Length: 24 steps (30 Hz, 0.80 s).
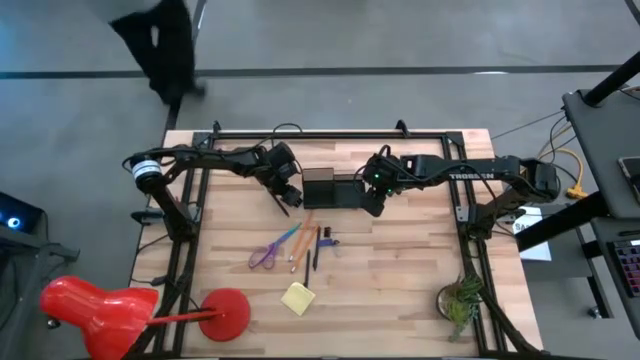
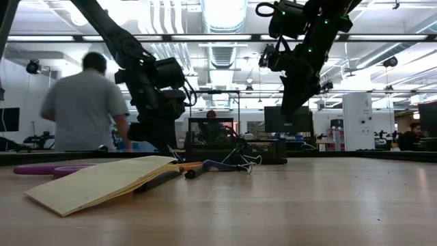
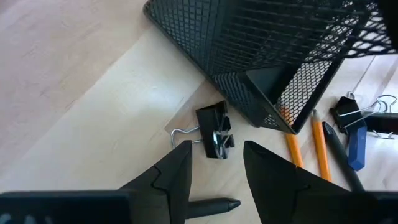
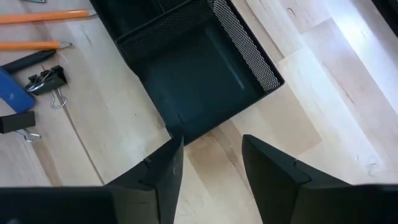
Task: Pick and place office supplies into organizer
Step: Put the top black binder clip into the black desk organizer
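Note:
The black mesh organizer [image 1: 335,188] stands on the table's far middle. My left gripper [image 3: 214,155] is open and hovers just left of the organizer, with a small black binder clip [image 3: 214,130] on the wood between and ahead of its fingers. My right gripper [image 4: 211,149] is open over the organizer's low tray [image 4: 199,81], at its right end. Toward the near edge of the table lie purple-handled scissors [image 1: 266,252], orange pencils and dark pens [image 1: 303,238], a second clip [image 3: 354,112] and a yellow sticky-note pad [image 1: 298,297].
A red lamp-like object [image 1: 100,310] sits at the table's near left corner and a green plant [image 1: 460,300] near the right edge. A person [image 2: 85,102] stands beyond the far edge. Bare wood lies to the organizer's right.

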Tool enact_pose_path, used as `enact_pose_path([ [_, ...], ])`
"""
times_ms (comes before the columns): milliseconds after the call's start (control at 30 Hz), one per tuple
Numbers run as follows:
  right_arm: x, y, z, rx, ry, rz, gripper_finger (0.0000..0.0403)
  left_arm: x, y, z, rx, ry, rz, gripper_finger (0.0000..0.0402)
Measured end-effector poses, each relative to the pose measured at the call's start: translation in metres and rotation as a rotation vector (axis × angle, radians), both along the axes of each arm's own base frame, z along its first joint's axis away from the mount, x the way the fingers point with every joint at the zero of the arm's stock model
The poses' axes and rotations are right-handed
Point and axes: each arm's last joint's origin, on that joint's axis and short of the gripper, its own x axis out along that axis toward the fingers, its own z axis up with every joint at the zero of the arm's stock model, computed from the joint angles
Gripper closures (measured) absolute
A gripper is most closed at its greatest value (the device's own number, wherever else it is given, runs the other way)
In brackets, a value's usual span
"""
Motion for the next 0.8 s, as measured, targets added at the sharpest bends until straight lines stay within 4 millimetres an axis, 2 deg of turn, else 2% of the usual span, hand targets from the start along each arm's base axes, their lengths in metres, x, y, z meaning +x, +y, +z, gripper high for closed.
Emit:
enact_pose_path([
  [167,0.0001,0.0,0.0001,0.003,-0.003,-0.009,0.0249,0.0017,0.0011,0.0009,0.013,-0.022,0.0,0.0281],
  [433,0.0003,-0.0001,0.0001,0.006,-0.007,-0.016,0.0247,0.0011,-0.0002,-0.0018,0.008,-0.036,-0.007,0.0346],
  [800,0.0006,-0.0002,0.0004,0.003,-0.011,-0.016,0.0254,-0.0004,-0.0023,-0.0065,-0.002,-0.058,-0.018,0.0395],
])
